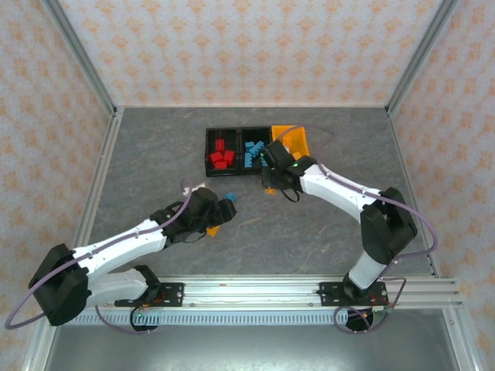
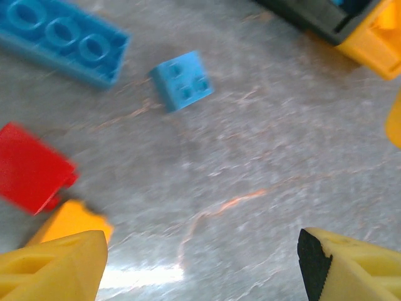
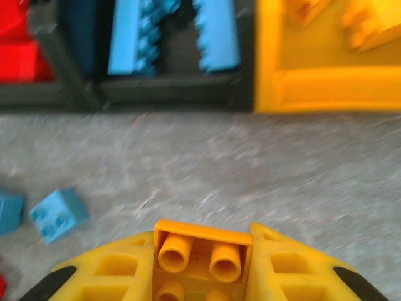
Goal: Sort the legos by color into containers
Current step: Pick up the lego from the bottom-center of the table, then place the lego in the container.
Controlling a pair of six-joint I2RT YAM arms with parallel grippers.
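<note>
right gripper (image 3: 202, 285) clenched on an orange-yellow brick (image 3: 202, 251); the brick's lower part is cut off, so its long axis can't be told. the orange-yellow bin (image 3: 326, 94) lies ahead of the fingers and off to their right. the brick sits short of that bin's front wall, facing the blue-filled black bin (image 3: 175, 94) beside it. judgement: forward-and-right shift needed before release. left gripper (image 2: 200, 269) spread, nothing held, well back from the orange-yellow bin over loose bricks. right arm is nearer.

Left gripper (image 2: 200, 263) hangs wide open; right gripper (image 3: 203, 266) clamps an orange lego (image 3: 202, 237).
</note>
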